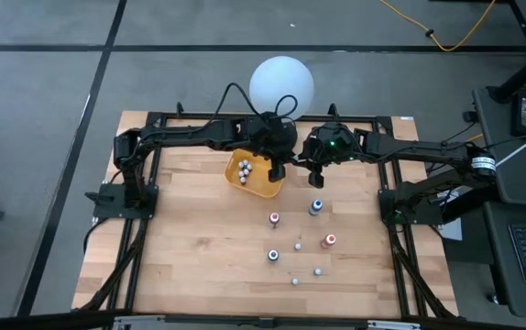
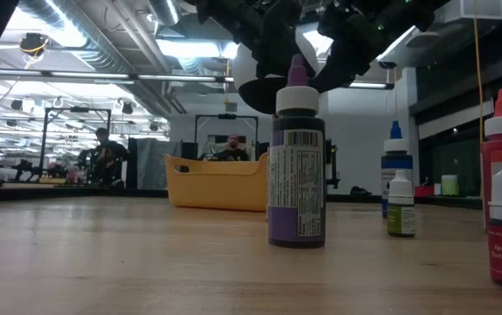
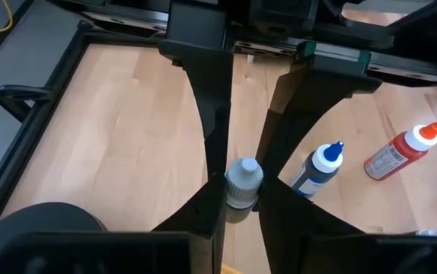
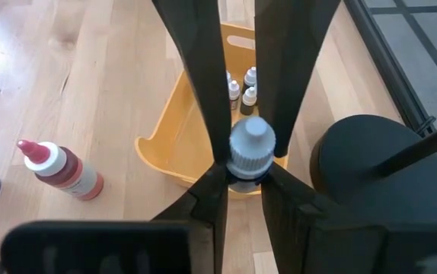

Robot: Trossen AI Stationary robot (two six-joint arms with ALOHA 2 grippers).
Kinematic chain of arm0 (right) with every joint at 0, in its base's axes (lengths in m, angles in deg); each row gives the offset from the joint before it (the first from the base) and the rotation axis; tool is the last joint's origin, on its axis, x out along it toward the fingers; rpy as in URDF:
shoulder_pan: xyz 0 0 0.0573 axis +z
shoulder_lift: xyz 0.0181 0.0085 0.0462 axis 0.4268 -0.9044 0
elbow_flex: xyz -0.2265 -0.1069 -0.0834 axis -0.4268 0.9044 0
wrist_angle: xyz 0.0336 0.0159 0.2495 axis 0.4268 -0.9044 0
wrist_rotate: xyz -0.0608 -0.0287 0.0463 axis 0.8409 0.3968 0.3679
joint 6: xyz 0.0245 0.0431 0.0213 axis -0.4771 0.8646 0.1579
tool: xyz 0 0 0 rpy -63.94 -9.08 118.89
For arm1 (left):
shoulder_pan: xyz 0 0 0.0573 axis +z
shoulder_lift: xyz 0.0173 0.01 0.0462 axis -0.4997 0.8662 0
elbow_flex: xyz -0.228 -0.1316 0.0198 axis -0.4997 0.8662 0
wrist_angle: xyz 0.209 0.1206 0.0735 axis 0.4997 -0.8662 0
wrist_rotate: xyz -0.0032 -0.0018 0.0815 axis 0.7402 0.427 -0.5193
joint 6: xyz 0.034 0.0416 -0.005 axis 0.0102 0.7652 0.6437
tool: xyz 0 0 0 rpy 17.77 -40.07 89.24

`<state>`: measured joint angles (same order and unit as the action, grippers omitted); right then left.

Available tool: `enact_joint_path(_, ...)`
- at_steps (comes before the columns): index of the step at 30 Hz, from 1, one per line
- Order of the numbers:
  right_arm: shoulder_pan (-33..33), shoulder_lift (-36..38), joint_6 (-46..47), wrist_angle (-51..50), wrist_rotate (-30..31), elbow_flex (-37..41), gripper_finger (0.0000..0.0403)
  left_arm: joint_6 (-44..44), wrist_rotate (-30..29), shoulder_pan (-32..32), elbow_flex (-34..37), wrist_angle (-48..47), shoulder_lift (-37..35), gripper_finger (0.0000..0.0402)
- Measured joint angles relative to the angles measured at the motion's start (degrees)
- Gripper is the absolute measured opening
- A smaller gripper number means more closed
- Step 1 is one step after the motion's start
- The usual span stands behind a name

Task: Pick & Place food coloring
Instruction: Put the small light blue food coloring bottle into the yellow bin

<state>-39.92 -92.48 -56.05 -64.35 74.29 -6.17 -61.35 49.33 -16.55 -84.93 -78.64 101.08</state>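
2 grippers, 1 bottle pinched. The left gripper (image 3: 241, 199) clamps a tiny grey-capped bottle (image 3: 243, 183), cap toward the wrist camera, long axis running along the fingers, above bare table just beside the tray (image 1: 268, 186). The right gripper (image 4: 247, 176) squeezes the same grey-capped bottle (image 4: 251, 148). About 5 small bottles (image 1: 244, 170) sit inside the tray. The rest stand upright out on the wood, including a blue-topped one (image 1: 315, 207) and a red one (image 1: 329, 241).

Tray (image 1: 265, 190) at table's (image 1: 190, 247) far middle, before globe (image 1: 281, 82); small bottles (image 1: 244, 170) inside; more bottles (image 1: 298, 246) scattered nearer, right of center.
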Motion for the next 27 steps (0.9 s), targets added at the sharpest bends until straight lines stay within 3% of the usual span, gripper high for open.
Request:
enact_joint_path(5,0.0,0.1,-1.4,0.2,-2.3,0.0,0.0101,-0.2,0.2,-0.2,0.1,0.9,-0.3,0.0059)
enact_joint_path(14,0.0,0.9,-1.5,-0.4,-3.0,0.0,0.0193,-0.8,-1.5,0.0,0.1,0.4,-2.2,0.0059)
enact_joint_path(22,-0.5,9.8,-5.3,-9.2,7.1,1.1,0.0208,0.1,-10.2,-1.2,0.4,-12.6,-10.0,0.0059)
enact_joint_path(27,-3.0,19.6,-2.6,-3.6,7.5,8.1,0.0209,-3.0,-10.0,-4.1,12.2,-11.9,-16.4,0.0059)
